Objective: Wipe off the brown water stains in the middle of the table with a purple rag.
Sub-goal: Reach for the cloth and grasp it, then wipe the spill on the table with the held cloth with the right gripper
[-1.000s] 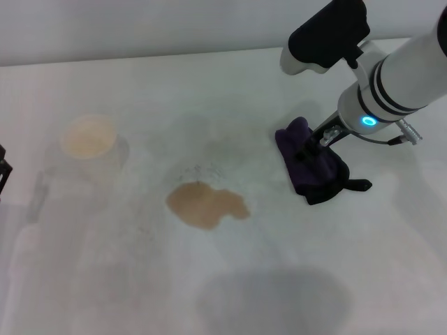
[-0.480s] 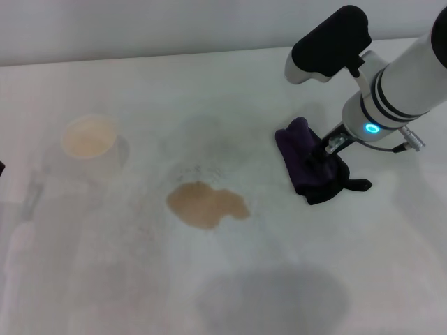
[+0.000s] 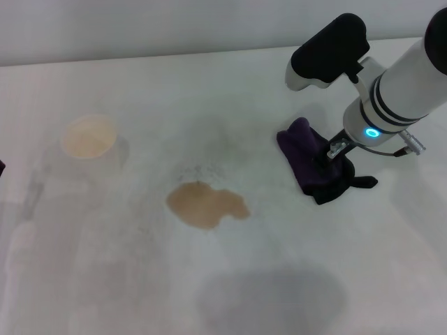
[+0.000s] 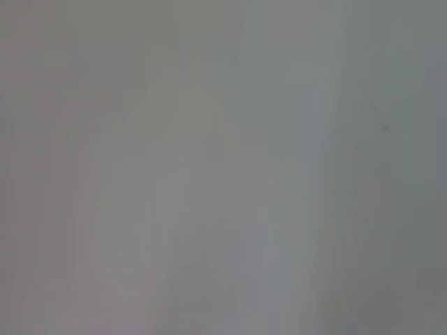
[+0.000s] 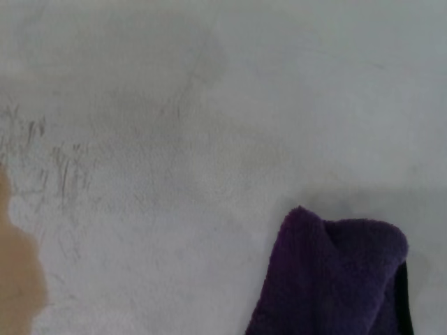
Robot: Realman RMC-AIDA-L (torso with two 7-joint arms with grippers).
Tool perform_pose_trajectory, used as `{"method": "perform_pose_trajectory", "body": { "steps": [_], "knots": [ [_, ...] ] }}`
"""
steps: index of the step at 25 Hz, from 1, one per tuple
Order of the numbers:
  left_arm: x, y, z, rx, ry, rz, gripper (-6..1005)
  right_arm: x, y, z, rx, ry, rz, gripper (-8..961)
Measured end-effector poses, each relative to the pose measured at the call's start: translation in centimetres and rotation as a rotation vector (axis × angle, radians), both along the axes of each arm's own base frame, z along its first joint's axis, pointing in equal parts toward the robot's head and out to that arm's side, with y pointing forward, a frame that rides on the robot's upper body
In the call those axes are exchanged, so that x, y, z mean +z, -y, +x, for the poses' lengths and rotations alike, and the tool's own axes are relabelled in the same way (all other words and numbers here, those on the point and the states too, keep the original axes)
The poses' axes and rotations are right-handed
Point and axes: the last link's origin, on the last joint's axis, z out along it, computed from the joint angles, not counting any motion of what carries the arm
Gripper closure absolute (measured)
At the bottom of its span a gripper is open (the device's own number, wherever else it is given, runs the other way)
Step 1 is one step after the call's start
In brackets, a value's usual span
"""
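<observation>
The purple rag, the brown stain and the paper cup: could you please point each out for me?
purple rag (image 3: 305, 155), head view, on its purple folds.
brown stain (image 3: 204, 204), head view, middle of the blotch.
paper cup (image 3: 89, 136), head view, its tan inside.

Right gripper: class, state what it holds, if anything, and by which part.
The right gripper is down on the purple rag near the middle of the bunch, but whether it grips it cannot be told.
</observation>
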Motion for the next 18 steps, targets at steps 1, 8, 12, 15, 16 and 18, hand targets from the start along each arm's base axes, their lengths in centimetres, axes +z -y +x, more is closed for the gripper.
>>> {"method": "perform_pose_trajectory", "body": {
  "steps": [1, 8, 12, 15, 16, 18],
  "knots": [
    [0.0, 0.0, 0.0, 0.0, 0.0, 0.0, 111, 0.0, 0.0, 0.0, 0.002, 0.0, 0.0, 810],
    [0.0, 0.1, 0.0, 0.002, 0.0, -0.001, 111, -0.5, 0.2, -2.6, 0.084, -0.064, -0.05, 862],
    [-0.1, 0.1, 0.0, 0.002, 0.002, -0.001, 112, -1.9, 1.0, -5.5, 0.153, -0.216, -0.154, 862],
    [-0.1, 0.1, 0.0, 0.002, 0.003, -0.001, 112, -2.8, 1.6, -6.5, 0.172, -0.281, -0.21, 861],
    [-0.1, 0.1, 0.1, 0.001, 0.005, -0.001, 112, -3.4, 2.0, -6.6, 0.181, -0.291, -0.236, 861],
    [-0.2, 0.1, 0.1, 0.001, 0.007, -0.001, 112, -4.5, 2.6, -6.8, 0.203, -0.298, -0.277, 861]
  ]
}}
